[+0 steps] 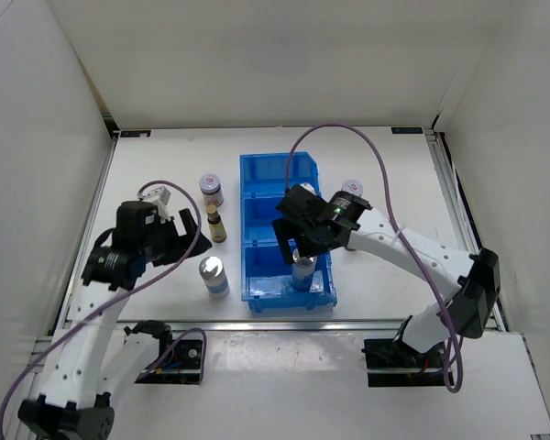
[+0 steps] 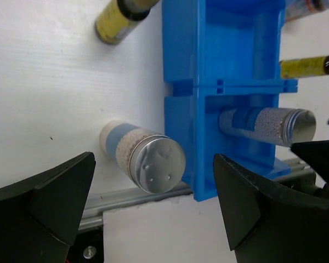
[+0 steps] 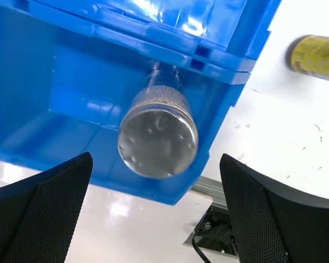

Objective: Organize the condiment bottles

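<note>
**Sam:** How many bottles are put away?

**Mia:** Just one that I can see. A silver-lidded shaker (image 1: 303, 271) stands in the blue bin (image 1: 257, 167), in the part closest to the arms.

**Sam:** Is the right tool holding it?

**Mia:** No. The right tool (image 3: 156, 158) hangs over that shaker with its two fingers spread wide, one on each side, not touching. It holds nothing.

**Sam:** Where are the others?

**Mia:** Five are out on the worktop (image 1: 156, 174). Left of the bin are a white-lidded jar (image 1: 211, 186), an amber bottle (image 1: 217, 224) and the second shaker (image 1: 214, 274), which is near the bin's wall. Right of the bin are the other white-lidded jar (image 1: 353, 189), partly behind the arm, and a second amber bottle (image 2: 307, 66).

**Sam:** And the left tool?

**Mia:** The left tool (image 2: 153, 159) is wide open too, with nothing in it. It points at the second shaker but does not touch it.

**Sam:** So there's lots left?

**Mia:** I think so. One is in and five are left to go. I see no bottle in the bin's other two parts, but the arm hides some of the middle one.
</note>
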Robot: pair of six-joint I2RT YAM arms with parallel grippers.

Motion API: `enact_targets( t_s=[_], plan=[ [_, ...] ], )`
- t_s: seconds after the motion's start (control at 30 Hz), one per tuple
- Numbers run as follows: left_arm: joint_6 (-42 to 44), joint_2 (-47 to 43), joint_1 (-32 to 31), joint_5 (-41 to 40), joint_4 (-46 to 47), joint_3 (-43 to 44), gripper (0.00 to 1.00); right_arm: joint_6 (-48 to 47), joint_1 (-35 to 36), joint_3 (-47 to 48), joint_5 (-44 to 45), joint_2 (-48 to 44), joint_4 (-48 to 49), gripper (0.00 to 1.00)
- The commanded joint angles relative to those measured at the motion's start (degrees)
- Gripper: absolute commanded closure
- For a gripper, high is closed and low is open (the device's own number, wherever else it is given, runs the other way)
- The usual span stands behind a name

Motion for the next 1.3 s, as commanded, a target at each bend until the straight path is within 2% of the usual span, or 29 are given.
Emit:
enact_targets(
  t_s=[0.0,0.07,0.2,0.23,0.33,0.5,0.67,0.77,0.8,0.83,0.87,0.93,1.07,1.1,1.17,1.27],
  plan=[
    [-2.16,5.19,-2.82,2.00,-3.12,-0.56,0.01,0.27,0.05,2.36,2.84,-2.62,-2.59,0.00],
    [-3.92,7.13,-5.37,0.24,-3.13,-0.56,0.01,0.27,0.05,2.89,3.45,-3.24,-2.60,0.00],
    [-8.93,11.96,-14.42,-9.05,-3.13,-0.56,0.01,0.27,0.05,2.36,4.16,-4.90,-2.60,0.00],
    [-9.55,12.84,-18.35,-10.74,-3.13,-0.04,0.01,0.27,0.05,1.84,4.16,-4.91,-2.60,0.00],
    [-11.23,15.57,-22.42,-14.97,-3.13,0.49,0.01,0.27,0.05,1.22,5.21,-6.04,-3.64,0.00],
    [-11.84,17.94,-23.05,-19.63,-3.13,-0.82,0.01,0.27,0.05,0.17,5.74,-7.19,-4.18,0.00],
    [-11.84,20.14,-23.05,-20.34,-3.13,-2.23,0.01,0.27,0.05,-0.88,6.27,-7.81,-4.18,0.00],
    [-11.23,20.67,-23.05,-20.34,-2.52,-1.62,0.25,0.79,0.05,-0.89,6.79,-8.33,-4.70,0.00],
    [-10.62,21.28,-23.05,-20.34,-2.52,-0.31,0.39,0.79,0.05,-0.89,6.80,-8.34,-4.70,0.00],
    [-10.61,21.29,-23.05,-20.34,-2.52,0.66,0.63,0.79,0.05,-0.89,7.50,-8.34,-4.70,0.00],
    [-10.61,22.68,-23.05,-20.34,-3.13,1.80,0.68,0.79,0.05,-0.89,7.50,-9.03,-4.70,0.00],
    [-10.00,24.62,-23.66,-21.30,-5.67,6.46,0.77,0.79,0.05,-0.89,8.64,-10.18,-5.23,0.00],
    [-9.47,26.38,-25.68,-24.99,-12.61,17.61,0.78,0.79,-0.47,0.16,9.96,-11.58,-6.98,0.00],
    [-8.86,26.39,-25.69,-25.52,-14.02,22.94,0.78,0.79,-0.47,0.17,10.75,-12.11,-7.77,0.00],
    [-8.33,28.22,-27.09,-24.83,-16.92,30.94,0.79,0.79,-1.17,0.17,10.75,-13.95,-8.30,0.00],
    [-8.33,31.90,-30.85,-24.21,-18.87,37.83,0.79,1.40,-2.23,-0.35,11.90,-16.94,-8.31,0.00]
  ],
)
